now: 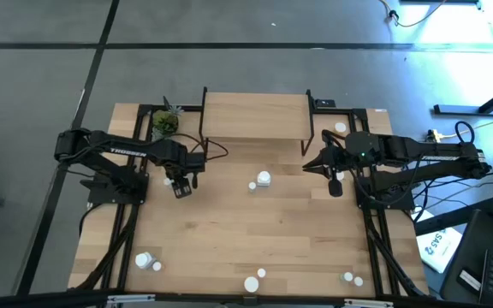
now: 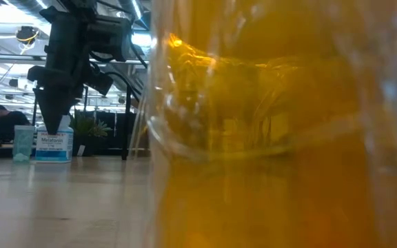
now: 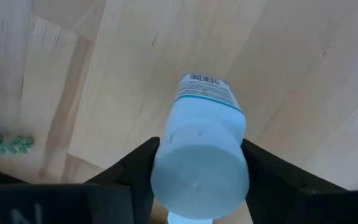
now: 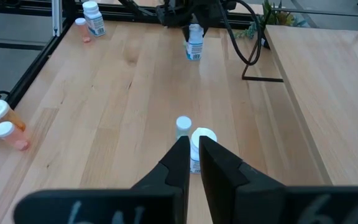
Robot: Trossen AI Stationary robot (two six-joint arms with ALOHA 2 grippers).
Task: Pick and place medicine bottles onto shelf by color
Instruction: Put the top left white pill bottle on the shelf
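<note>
Two arms work over the worktop (image 1: 255, 222). The high view shows the whole layout: the shelf (image 1: 255, 115) stands at the far edge, centred, its plank bare, with a small potted plant (image 1: 165, 124) at its left end. The left hand (image 1: 181, 182) hangs over the worktop in front of the shelf's left end. The right hand (image 1: 334, 181) hangs in front of the shelf's right end.

The left wrist view adds what the high view cannot resolve: a white bottle (image 3: 201, 152) with a white cap and a printed label stands upright between the left hand's fingers (image 3: 135, 171), both of which are up against the cap's sides. Whether the grip is firm cannot be told.

The right wrist view shows the right hand (image 4: 191, 149) with fingers pressed together and nothing between them. Just beyond it stand a pale green bottle (image 4: 183, 127) and a white-capped bottle (image 4: 201, 146), side by side at the worktop's centre.

The high view places further bottles along the near edge: a pair at the left (image 1: 146, 261), a pair near the middle (image 1: 253, 281), a pair at the right (image 1: 351, 278), and one at the far right corner (image 1: 341, 128).

The low view is largely blocked by an orange bottle (image 2: 281, 138) directly against the lens.
</note>
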